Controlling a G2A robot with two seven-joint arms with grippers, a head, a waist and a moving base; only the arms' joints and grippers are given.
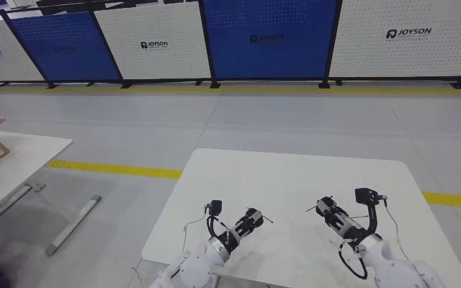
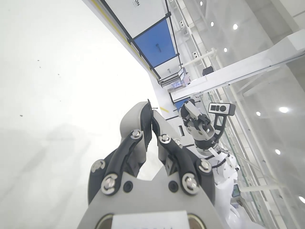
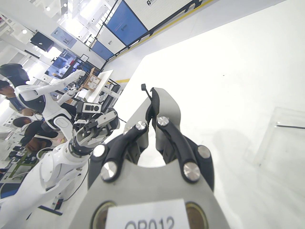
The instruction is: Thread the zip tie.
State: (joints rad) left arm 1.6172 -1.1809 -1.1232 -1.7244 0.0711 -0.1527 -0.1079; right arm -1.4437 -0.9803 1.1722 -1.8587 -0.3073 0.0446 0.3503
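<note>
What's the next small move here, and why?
Probably keep the left gripper still and swing the right gripper round, aiming the head at the tip. Both are shut: the left pinches a thin black tip, the right holds the tie just behind its square head. In the top view they face each other with a gap between, so nothing is threaded yet.

Table [image 1: 288, 187] is showing plain white w/ a few dark specks. Left gripper [image 2: 151, 110] & right gripper [image 3: 150, 96] are wearing grey shells, black pads & links, silver bolts. Zip tie [image 3: 145, 91] is reading black, thin strand [image 1: 265, 217] at left gripper too. Back panels [image 1: 266, 36] are alternating blue & white, dotted w/ perforations. Floor [image 1: 144, 122] is running pale grey w/ 2 yellow stripes [image 1: 115, 169].
</note>
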